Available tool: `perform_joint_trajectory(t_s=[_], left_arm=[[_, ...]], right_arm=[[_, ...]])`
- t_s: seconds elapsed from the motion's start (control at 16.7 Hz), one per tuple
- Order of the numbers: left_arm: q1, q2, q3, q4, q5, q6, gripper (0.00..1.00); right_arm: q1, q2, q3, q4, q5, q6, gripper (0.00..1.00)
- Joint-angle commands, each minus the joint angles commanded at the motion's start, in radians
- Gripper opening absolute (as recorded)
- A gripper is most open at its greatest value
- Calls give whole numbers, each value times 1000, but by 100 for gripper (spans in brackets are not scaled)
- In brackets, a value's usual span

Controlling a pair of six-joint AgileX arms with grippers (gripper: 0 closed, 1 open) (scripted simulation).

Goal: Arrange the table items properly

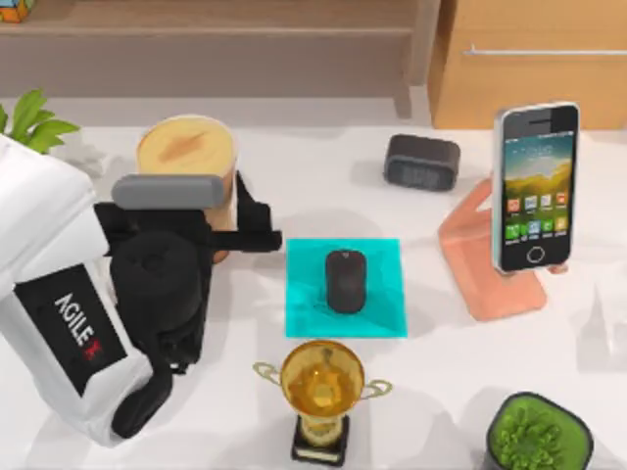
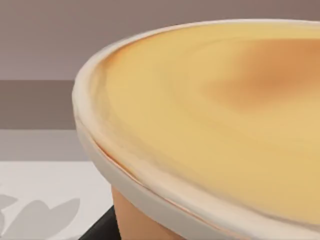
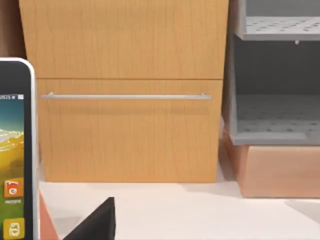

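While my left arm reaches in from the top view's left side, its end effector (image 1: 238, 227) sits right against the tall orange cup (image 1: 186, 157), with dark fingers (image 1: 257, 238) showing on the cup's right flank; whether they are clamped on it or merely beside it I cannot tell. The cup stands upright at the back left of the white worktop (image 1: 441, 362), and the left wrist view looks closely across its creamy top (image 2: 210, 130) and pale rim.

At the middle of the worktop the black mouse (image 1: 345, 280) lies on a teal mat (image 1: 387, 313), well within its edges. To the right, the smartphone (image 1: 535, 186) leans upright on a salmon-coloured stand (image 1: 490, 284), screen of coloured icons facing out; the right wrist view catches its edge (image 3: 15, 150) in front of a wooden cabinet (image 3: 130, 125).

A gold trophy (image 1: 321, 392) stands just in front of the mat, a dark alarm clock (image 1: 421, 162) behind it, and a potted green plant (image 1: 537, 436) at the front right corner. Another leafy plant (image 1: 34, 119) shows at the left edge.

A dark finger tip (image 3: 97, 222) of the right end effector pokes into the right wrist view; its state cannot be told.
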Motion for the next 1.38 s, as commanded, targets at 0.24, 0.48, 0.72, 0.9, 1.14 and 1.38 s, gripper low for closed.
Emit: perform_joint_trajectory(t_s=[0.24,0.48,0.72,0.9,1.14,1.38], left_arm=[[0,0,0,0,0,0,0],[0,0,0,0,0,0,0],[-1,-11,-2,-9,0,2,0],[-1,-30,-2,-28,0,2,0],[-1,-54,-3,-51,-1,2,0],[-1,-49,-2,-48,-1,4,0]], right_arm=[[0,0,0,0,0,0,100],[0,0,0,0,0,0,100],[0,0,0,0,0,0,100],[0,0,0,0,0,0,100],[0,0,0,0,0,0,100],[0,0,0,0,0,0,100]])
